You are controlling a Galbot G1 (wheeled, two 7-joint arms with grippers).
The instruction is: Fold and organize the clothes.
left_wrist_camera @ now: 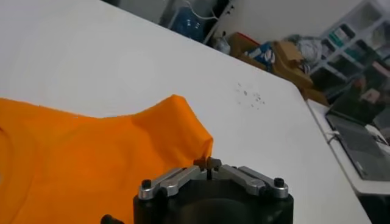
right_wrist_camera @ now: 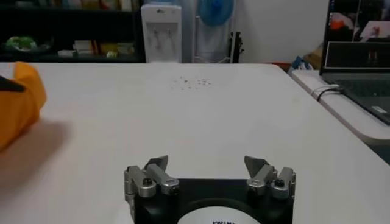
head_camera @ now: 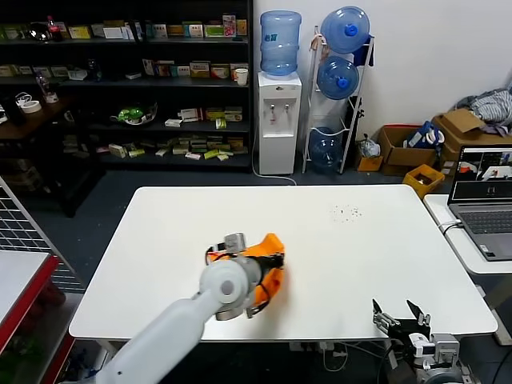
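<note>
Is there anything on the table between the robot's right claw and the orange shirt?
No, nothing visible is in the way. The right claw hovers open at the near edge of the white table, and only bare tabletop lies between it and the orange T-shirt. The left claw is shut on a corner of that shirt.

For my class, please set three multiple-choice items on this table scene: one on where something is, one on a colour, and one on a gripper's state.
1. Where is the right gripper?
A. near the table's front right edge
B. on the shirt
C. beside the laptop

2. What colour is the T-shirt?
A. grey
B. orange
C. blue

3. How is the left gripper?
A. wide open
B. shut on the T-shirt
C. out of sight

Answers:
1 A: the head view shows it low at the front right.
2 B: all views show bright orange fabric.
3 B: its fingertips meet on a fold of the cloth.
</note>
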